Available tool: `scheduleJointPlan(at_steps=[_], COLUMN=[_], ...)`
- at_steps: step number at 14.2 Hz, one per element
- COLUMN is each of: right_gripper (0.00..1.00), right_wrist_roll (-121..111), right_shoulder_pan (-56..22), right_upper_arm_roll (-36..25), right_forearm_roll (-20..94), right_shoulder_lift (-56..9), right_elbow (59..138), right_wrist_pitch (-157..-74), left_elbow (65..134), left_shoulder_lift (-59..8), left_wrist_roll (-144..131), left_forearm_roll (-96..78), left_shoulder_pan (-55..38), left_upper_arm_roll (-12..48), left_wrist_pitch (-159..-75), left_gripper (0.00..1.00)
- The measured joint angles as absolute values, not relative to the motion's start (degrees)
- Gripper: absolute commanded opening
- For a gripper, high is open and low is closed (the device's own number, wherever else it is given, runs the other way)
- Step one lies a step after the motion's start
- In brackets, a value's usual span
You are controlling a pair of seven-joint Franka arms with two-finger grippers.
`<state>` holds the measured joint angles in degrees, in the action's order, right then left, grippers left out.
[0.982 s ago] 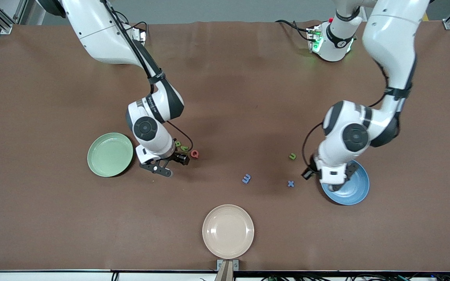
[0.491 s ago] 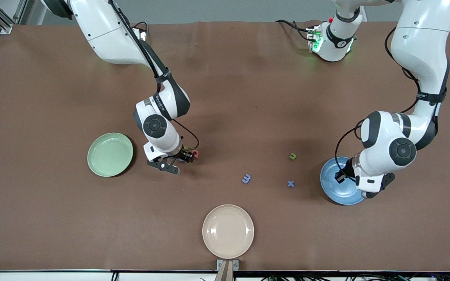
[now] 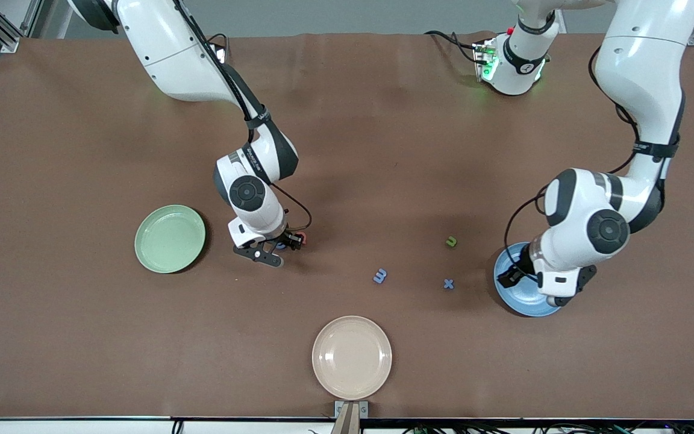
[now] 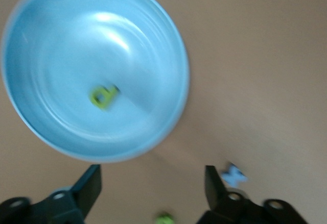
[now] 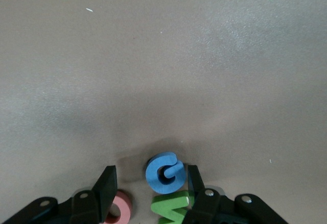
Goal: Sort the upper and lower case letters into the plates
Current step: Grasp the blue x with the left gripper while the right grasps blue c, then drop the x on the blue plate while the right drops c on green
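My left gripper (image 3: 564,289) hangs open and empty over the blue plate (image 3: 512,290). In the left wrist view its fingers (image 4: 92,183) stand wide apart, and a green letter (image 4: 104,96) lies in the blue plate (image 4: 61,25). My right gripper (image 3: 278,246) is open and low over a small cluster of letters beside the pale green plate (image 3: 169,238). The right wrist view shows a blue G (image 5: 164,173) between the jaws, beside a green N (image 5: 171,206) and a pinkish Q (image 5: 118,208). A blue m (image 3: 379,276), a blue x (image 3: 448,283) and a green u (image 3: 451,242) lie loose mid-table.
A cream-beige plate (image 3: 352,357) sits near the table edge closest to the front camera. A green light (image 3: 485,63) shines on the left arm's base.
The left gripper has opened over the blue plate and the green letter now lies in it. The right gripper has shifted over the letter cluster, covering most of it, and its jaws have narrowed.
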<state>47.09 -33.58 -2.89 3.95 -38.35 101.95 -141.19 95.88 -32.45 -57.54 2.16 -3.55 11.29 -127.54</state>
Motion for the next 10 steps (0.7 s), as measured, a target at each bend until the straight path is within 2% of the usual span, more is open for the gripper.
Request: scheduleJointPlan(at_steps=[3,5,6,7,10], right_gripper=[0.49,0.18,0.05,0.02,0.0], right_wrist_roll=[47.2,47.2,47.2,47.2,47.3], right_shoulder_pan=[-33.6,-33.6,-33.6,-33.6,-33.5], right_upper_arm_roll=[-3.2,-3.2,-3.3,-3.4,-3.5], right_forearm_roll=[3.0,2.9,2.9,2.9,2.9], right_shoulder_lift=[-38.4,-38.2,-38.1,-37.9,-37.9], right_elbow=[103.3,103.4,103.4,103.4,103.5], right_wrist_pitch=[-143.3,-143.4,-143.5,-143.3,-143.2], left_elbow=[92.2,88.9,87.7,86.9,86.0], left_shoulder_lift=[-35.5,-39.6,-41.5,-43.1,-46.8], left_wrist_roll=[-65.6,-66.8,-66.8,-66.6,-66.4], left_forearm_roll=[2.2,2.2,2.2,2.2,4.1], left_shoulder_pan=[-9.3,-11.2,-11.3,-11.3,-11.2], left_upper_arm_roll=[11.4,11.3,11.2,11.0,10.5], left_wrist_pitch=[-127.4,-127.6,-128.1,-129.0,-133.8], left_gripper=[1.0,0.99,0.99,0.97,0.95])
